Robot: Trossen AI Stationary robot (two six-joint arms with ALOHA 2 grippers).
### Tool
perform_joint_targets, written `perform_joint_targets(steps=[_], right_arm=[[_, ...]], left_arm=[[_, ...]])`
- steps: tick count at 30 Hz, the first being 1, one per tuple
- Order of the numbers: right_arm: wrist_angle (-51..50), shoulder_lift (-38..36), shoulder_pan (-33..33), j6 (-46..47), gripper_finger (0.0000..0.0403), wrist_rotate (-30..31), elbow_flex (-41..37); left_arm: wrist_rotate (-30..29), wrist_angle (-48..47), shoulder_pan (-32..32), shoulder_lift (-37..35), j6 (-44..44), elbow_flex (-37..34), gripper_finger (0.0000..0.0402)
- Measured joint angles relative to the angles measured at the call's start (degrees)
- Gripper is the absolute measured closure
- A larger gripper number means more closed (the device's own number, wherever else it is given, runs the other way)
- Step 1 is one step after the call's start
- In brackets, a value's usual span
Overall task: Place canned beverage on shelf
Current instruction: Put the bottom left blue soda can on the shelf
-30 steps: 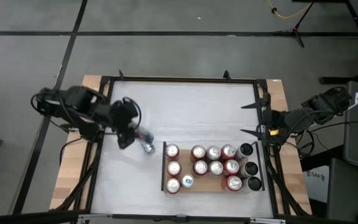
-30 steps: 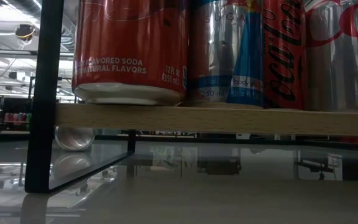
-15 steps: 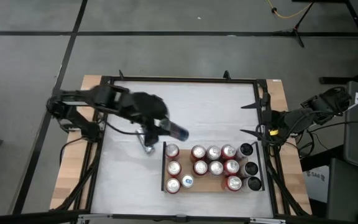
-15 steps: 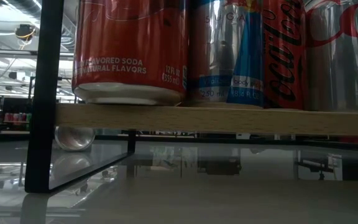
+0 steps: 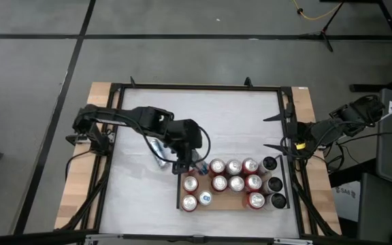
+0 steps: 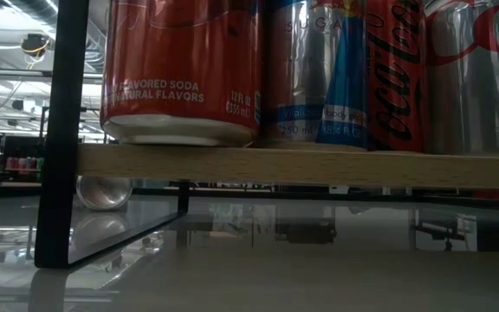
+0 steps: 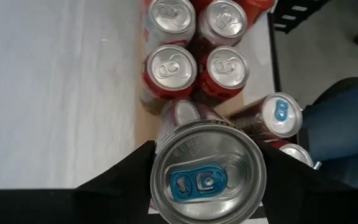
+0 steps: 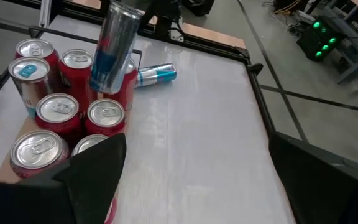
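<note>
My left gripper point(image 5: 188, 155) is shut on a slim silver-and-blue can point(image 8: 112, 46), held above the far left corner of the wooden shelf point(image 5: 229, 202). In the left wrist view the can's top with its blue tab point(image 7: 207, 180) shows between the fingers. Several red, silver and dark cans point(image 5: 235, 182) stand upright on the shelf board point(image 6: 301, 166). Another slim silver-and-blue can point(image 5: 158, 152) lies on its side on the white table, left of the shelf. My right gripper point(image 5: 272, 131) waits open at the table's right edge. My left gripper pinches the slim can's upper part point(image 7: 157, 186) between its two fingers point(image 7: 126, 171), one on either side of the rim. The fingers come from above, pointing down along the can. The can hangs below them, nearly upright and slightly tilted, its base point(image 8: 102, 86) just above the standing cans.
The shelf's black rails point(image 5: 180, 184) stand at its short ends, and one black leg point(image 6: 59, 130) fills the low view's left. The lying can shows behind it point(image 6: 104, 191). White tabletop point(image 5: 203, 112) lies open beyond the shelf. A person's blue sleeve point(image 7: 340, 137) shows past the table.
My left gripper has gone from the table's left toward the shelf, carrying the slim can lifted clear. The can has turned from lying slanted to nearly upright over the shelf's far left corner. The other slim can stays lying on the table.
</note>
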Motion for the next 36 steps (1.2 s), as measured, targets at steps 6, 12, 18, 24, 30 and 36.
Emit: perform_joint_targets(steps=[6,12,18,24,30,36], right_arm=[[0.0,0.0,0.0,0.0,0.0017,0.04,0.0],[0.0,0.02,0.01,-0.02,0.0017,0.07,0.0],[-0.02,0.02,0.0,-0.01,0.0017,0.03,-0.04],[-0.28,0.02,0.0,-0.02,0.0017,-0.38,-0.04],[-0.46,0.02,0.01,-0.02,0.0017,-0.42,-0.04],[-0.48,0.02,0.01,-0.04,0.0017,-0.44,-0.04]], left_arm=[[0.83,1.06,-0.05,-0.06,0.0,0.0,0.019],[0.75,1.66,-0.98,0.87,0.0,0.07,0.019],[0.71,1.54,-1.79,3.2,0.0,0.0,0.019],[-0.74,1.57,-1.89,4.51,-0.02,0.0,0.019],[-0.77,1.62,-1.95,5.55,-0.02,0.0,0.019],[-0.95,1.53,-2.16,7.32,-0.02,0.0,0.019]])
